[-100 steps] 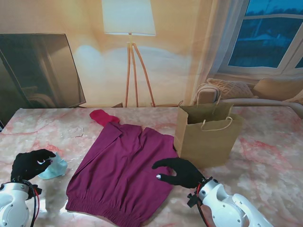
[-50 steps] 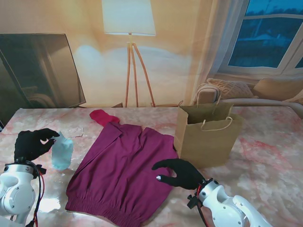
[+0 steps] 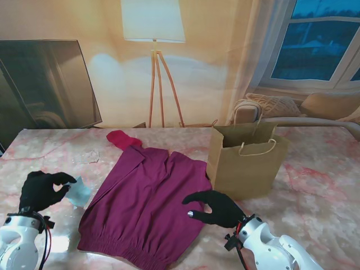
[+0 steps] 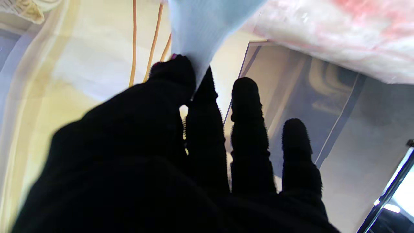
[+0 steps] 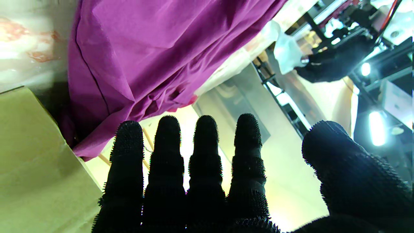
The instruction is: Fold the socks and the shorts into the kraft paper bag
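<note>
One pale blue knitted sock (image 3: 80, 193) is pinched in the left hand (image 3: 40, 190), at the table's left. Better to keep that pinch firm and fold it flat. The right hand (image 3: 216, 207) hovers spread and empty over the magenta fabric shorts (image 3: 149, 202), beside the upright kraft paper bag (image 3: 244, 163).

The shorts (image 3: 145, 207) are magenta and lie spread flat on the counter (image 3: 315, 180) in the middle, the gathered waistband nearest to me and the legs pointing away, with a few soft creases across the cloth. Their right edge lies just beside the kraft paper bag (image 3: 246, 164), which stands upright and open with its twisted paper handles raised. A red sock (image 3: 124, 138) lies crumpled at the far edge of the shorts, touching them. A pale blue sock (image 3: 80, 192) is left of the shorts, lifted off the counter, hanging pinched at one end between black fingers (image 4: 174, 72).
</note>
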Tool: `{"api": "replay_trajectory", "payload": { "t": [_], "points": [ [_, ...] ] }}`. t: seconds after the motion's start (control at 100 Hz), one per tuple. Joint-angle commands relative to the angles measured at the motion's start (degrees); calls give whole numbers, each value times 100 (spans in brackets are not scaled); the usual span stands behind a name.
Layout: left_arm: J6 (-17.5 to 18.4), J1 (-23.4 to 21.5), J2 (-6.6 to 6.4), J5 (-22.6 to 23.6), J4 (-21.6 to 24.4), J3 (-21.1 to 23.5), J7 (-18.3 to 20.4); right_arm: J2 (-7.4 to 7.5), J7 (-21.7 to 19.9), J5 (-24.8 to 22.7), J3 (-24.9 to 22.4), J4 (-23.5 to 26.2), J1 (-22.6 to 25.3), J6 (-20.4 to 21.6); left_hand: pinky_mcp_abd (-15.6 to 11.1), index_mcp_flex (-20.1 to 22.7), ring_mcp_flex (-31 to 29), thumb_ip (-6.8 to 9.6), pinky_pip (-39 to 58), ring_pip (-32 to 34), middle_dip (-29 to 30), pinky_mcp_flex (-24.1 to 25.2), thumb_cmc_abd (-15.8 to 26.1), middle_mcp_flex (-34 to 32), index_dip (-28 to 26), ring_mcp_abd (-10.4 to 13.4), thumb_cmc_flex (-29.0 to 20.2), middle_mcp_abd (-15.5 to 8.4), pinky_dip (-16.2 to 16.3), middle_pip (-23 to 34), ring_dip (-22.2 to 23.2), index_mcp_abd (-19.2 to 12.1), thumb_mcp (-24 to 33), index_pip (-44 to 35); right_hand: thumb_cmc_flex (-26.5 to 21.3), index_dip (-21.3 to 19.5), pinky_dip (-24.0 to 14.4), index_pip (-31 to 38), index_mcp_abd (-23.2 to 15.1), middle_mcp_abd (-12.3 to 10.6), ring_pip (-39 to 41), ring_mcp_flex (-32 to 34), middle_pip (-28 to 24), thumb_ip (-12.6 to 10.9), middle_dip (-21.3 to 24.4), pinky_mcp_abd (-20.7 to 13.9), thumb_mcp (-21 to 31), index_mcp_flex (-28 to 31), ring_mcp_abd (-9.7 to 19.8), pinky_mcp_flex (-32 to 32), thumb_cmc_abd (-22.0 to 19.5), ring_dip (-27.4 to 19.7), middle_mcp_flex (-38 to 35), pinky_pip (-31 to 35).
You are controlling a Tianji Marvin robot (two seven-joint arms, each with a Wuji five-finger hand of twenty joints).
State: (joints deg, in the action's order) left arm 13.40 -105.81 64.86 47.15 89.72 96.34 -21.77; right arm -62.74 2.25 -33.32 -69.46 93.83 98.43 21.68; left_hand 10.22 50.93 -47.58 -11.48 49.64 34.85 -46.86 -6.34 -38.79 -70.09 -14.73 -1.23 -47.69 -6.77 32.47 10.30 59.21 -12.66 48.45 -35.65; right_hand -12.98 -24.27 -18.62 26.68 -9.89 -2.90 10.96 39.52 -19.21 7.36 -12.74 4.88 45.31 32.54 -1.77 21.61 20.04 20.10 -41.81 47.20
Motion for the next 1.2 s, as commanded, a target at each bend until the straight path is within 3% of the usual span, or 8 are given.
{"api": "replay_trajectory", "payload": {
  "t": [0.0,0.35,0.64,0.78,0.96,1.1,1.19],
  "points": [
    [13,-340,39,-82,-111,8,-50,6,6,-58,20,72,126,55,-55,45,139,115,24,-133,85,92,-157,-325,69,156,-33,-821,11,-32,-30,-95,117,-161,42,-27,-180,97,-125,52,83,48,-65,-303,-25,3,-111,75,-47,-35,-118,123,-131,157],
    [-3,-1430,201,-157,150,143,-738,16,144,-274,56,264,355,282,14,75,161,88,-56,-160,120,190,-214,-364,144,34,18,-524,-18,-24,-56,218,204,-131,42,-30,-178,99,-131,43,83,54,-65,-304,-25,1,-120,76,-52,-33,-126,124,-138,155],
    [-197,-2091,315,-70,336,352,-1281,21,185,-329,97,288,394,479,70,70,195,83,-89,-160,96,198,-244,-360,162,-29,69,-454,-13,-10,-109,274,274,-144,48,-30,-176,98,-140,46,82,56,-63,-304,-24,-3,-133,68,-52,-33,-135,126,-142,150],
    [-282,-2087,359,-173,352,407,-1367,14,219,-311,144,212,345,519,106,71,164,106,-79,-104,80,165,-258,-362,166,-53,76,-415,4,-1,-100,310,296,-151,45,-29,-177,95,-134,48,85,62,-63,-305,-24,-1,-134,69,-50,-27,-132,128,-149,152],
    [-273,-1745,378,-320,270,415,-1365,13,190,-250,197,118,268,482,111,66,193,83,-86,-67,76,202,-233,-348,169,-91,57,-427,23,-7,-82,298,298,-154,42,-26,-179,87,-134,52,87,65,-59,-305,-22,-5,-143,53,-60,-29,-143,130,-141,153],
    [-388,-1455,334,-245,278,397,-1232,7,186,-206,224,48,210,461,104,46,279,63,-105,-105,77,230,-208,-342,173,-83,45,-433,31,-13,-121,293,292,-141,36,-26,-180,83,-143,47,85,61,-57,-306,-21,0,-155,49,-72,-31,-142,131,-141,152],
    [-602,-1304,291,-240,307,381,-937,2,191,-177,241,-12,164,466,129,17,339,71,-132,-133,74,291,-174,-327,183,-157,24,-323,31,-14,-168,379,317,-112,43,-25,-181,79,-154,46,86,66,-56,-306,-21,-2,-162,42,-56,-28,-142,131,-142,152]
  ]
}}
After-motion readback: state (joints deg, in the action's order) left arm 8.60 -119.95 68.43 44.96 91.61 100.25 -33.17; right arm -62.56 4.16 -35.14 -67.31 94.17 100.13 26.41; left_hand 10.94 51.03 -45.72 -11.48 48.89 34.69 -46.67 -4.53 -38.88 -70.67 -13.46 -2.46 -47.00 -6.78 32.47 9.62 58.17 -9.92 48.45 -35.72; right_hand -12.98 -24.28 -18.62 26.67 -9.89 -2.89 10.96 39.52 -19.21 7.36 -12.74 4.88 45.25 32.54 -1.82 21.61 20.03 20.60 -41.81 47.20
